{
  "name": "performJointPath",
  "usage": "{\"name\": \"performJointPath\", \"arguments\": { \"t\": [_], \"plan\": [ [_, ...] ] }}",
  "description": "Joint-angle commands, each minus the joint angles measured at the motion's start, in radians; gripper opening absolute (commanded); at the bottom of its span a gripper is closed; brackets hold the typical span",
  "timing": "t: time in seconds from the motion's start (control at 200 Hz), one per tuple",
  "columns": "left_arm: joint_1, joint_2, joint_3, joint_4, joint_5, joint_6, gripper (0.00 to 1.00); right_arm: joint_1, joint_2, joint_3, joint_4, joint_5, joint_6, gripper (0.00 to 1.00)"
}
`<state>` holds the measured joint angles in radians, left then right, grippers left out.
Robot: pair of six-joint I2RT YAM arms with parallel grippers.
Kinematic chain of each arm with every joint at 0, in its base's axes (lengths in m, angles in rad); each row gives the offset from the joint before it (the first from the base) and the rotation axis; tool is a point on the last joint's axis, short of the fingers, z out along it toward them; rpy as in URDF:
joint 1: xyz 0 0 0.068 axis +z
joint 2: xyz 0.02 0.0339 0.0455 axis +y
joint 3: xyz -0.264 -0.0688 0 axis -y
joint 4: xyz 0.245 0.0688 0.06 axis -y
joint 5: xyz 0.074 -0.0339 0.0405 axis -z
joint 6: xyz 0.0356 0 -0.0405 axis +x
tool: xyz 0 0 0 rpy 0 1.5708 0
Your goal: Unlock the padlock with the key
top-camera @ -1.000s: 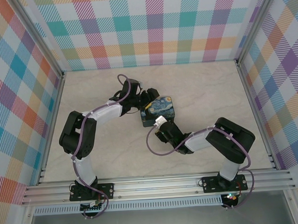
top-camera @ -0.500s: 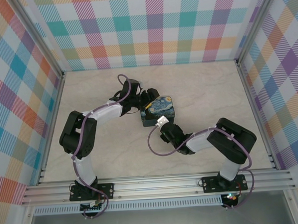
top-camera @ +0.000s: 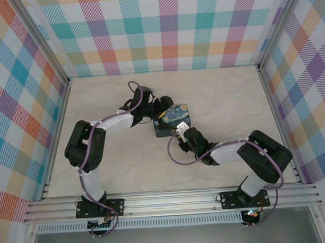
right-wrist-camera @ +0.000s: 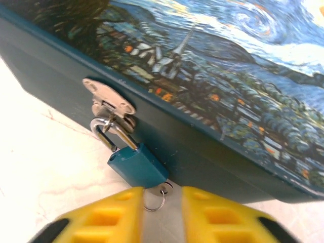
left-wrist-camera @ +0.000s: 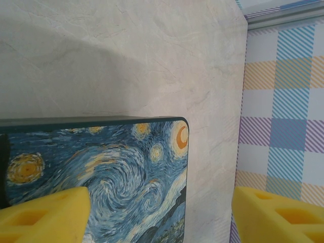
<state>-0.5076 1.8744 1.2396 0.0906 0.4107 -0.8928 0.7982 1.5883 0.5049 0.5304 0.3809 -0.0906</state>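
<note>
The right gripper (right-wrist-camera: 163,198) sat low on the table (top-camera: 232,96), just near of the tin (top-camera: 176,118). Its two yellow fingers (right-wrist-camera: 101,217) were drawn close, with a narrow grey gap between them. Whether they pinched anything could not be told from the wrist view. The padlock (right-wrist-camera: 136,164) hung just beyond the fingertips, against the tin's dark near wall. Its metal shackle (right-wrist-camera: 112,134) was threaded through a small silver hasp (right-wrist-camera: 109,96) under the lid edge, and its blue body tilted down toward the gripper. A small wire ring (right-wrist-camera: 153,200) dangled at the padlock's underside, in the gap between the fingers. The key itself could not be made out there, since its blade was either hidden or too small to see. The left gripper (left-wrist-camera: 159,215) stood open at the tin's far left side. One yellow pad (left-wrist-camera: 45,215) was over the painted lid (left-wrist-camera: 126,167) and the other (left-wrist-camera: 278,215) was well off the tin's edge, above bare table. Seen from above, the left gripper (top-camera: 160,108) came in from the left and the right gripper (top-camera: 180,132) from the near right. The tin lay between them near the middle of the table, turned slightly askew.
</note>
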Motion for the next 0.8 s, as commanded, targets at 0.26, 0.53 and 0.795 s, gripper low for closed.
{"name": "performJointPath", "arguments": {
  "t": [0.26,0.53,0.795],
  "plan": [
    [-0.006,0.009,-0.035,-0.037,-0.004,0.015,0.74,-0.054,0.064,0.018,0.084,-0.115,-0.068,0.52],
    [-0.008,0.012,-0.045,-0.033,0.000,0.009,0.73,-0.089,0.139,0.065,0.092,-0.254,-0.019,0.59],
    [-0.012,0.012,-0.054,-0.025,-0.003,0.002,0.73,-0.087,0.095,0.055,0.130,-0.484,0.037,0.56]
  ]
}}
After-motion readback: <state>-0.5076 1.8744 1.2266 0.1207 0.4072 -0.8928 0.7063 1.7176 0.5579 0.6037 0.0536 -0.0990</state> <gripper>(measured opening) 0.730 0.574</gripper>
